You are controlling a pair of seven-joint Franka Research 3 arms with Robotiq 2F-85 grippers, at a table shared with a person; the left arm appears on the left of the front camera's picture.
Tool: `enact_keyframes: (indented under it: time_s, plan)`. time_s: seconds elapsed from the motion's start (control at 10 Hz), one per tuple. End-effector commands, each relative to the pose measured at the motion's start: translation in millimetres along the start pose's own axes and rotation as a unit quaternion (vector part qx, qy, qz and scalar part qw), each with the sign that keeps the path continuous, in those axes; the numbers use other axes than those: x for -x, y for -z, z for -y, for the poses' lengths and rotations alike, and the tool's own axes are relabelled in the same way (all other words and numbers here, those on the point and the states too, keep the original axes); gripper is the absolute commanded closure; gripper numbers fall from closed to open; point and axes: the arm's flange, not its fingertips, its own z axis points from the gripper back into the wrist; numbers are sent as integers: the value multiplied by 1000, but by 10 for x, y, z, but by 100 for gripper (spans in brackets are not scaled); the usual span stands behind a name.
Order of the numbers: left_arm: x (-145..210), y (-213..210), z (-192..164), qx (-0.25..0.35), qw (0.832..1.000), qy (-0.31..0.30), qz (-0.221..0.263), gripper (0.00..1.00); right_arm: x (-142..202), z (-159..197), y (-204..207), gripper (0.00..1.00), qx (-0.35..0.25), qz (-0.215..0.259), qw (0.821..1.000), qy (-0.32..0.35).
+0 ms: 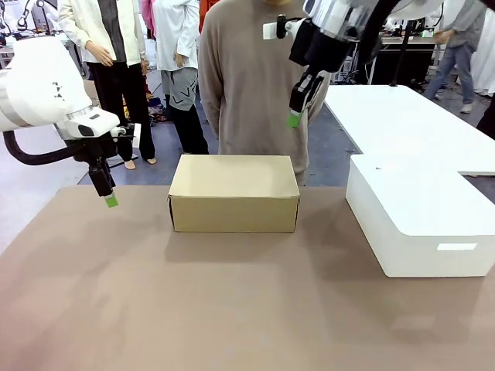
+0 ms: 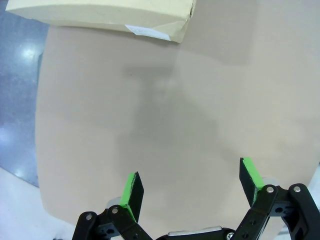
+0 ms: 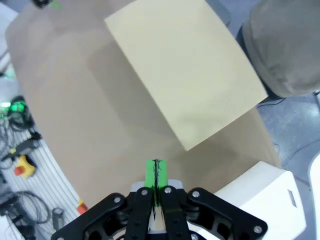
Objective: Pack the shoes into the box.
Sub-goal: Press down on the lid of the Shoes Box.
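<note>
Left tool (image 1: 110,199): jaws spread wide, nothing between the green pads (image 2: 131,190). It hangs a little above the bare brown tabletop (image 1: 232,301), holding nothing. In its own wrist view the tabletop lies straight ahead of the fingers, and the box (image 2: 105,15) sits far ahead, at the top edge, well apart from the fingertips. A white label (image 2: 145,31) shows on the box's near end wall.

Right tool (image 1: 295,116): jaws pressed fully together, green pads touching face to face, nothing gripped. It is raised high, above the area by the box's near right corner, in front of the person (image 1: 251,85) standing at the far side. In the right wrist view the box lid lies below and ahead of the closed fingertips, its nearest corner just beyond them.

Box: tan cardboard, lid closed flat, resting on the tabletop between the two tools, nearer the far edge. Whether the shoes are inside cannot be told; the lid hides the interior.

White rounded box (image 1: 421,212): on the tabletop, to the outer side of the right tool and lower than it, well apart from the tan box. In the right wrist view a corner of it appears beside the tool's body.
</note>
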Motion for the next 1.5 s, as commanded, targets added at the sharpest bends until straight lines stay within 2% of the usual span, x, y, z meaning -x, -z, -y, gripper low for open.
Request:
enact_keyframes:
  time_s: [0.0, 0.3, 0.7, 1.1, 1.2, 1.4]
  plan:
    - [30, -24, 6, 1, 1000, 2, -1, 0, -468, 253, 134, 100, 9, -12, 998, 66]
    - [30, -24, 6, 1, 1000, 2, -1, 0, -958, 577, 500, 100, 37, -5, 990, 134]
    - [30, -24, 6, 1, 1000, 2, -1, 0, -1428, 858, 1012, 100, 47, -25, 986, 161]
    - [30, -24, 6, 1, 1000, 2, -1, 0, -1416, 938, 1452, 100, 41, -49, 987, 147]
    - [30, -24, 6, 1, 1000, 2, -1, 0, -1253, 880, 1446, 100, 36, -26, 988, 147]
    - [30, -24, 6, 1, 1000, 2, -1, 0, -1253, 880, 1446, 100, 36, -26, 988, 147]
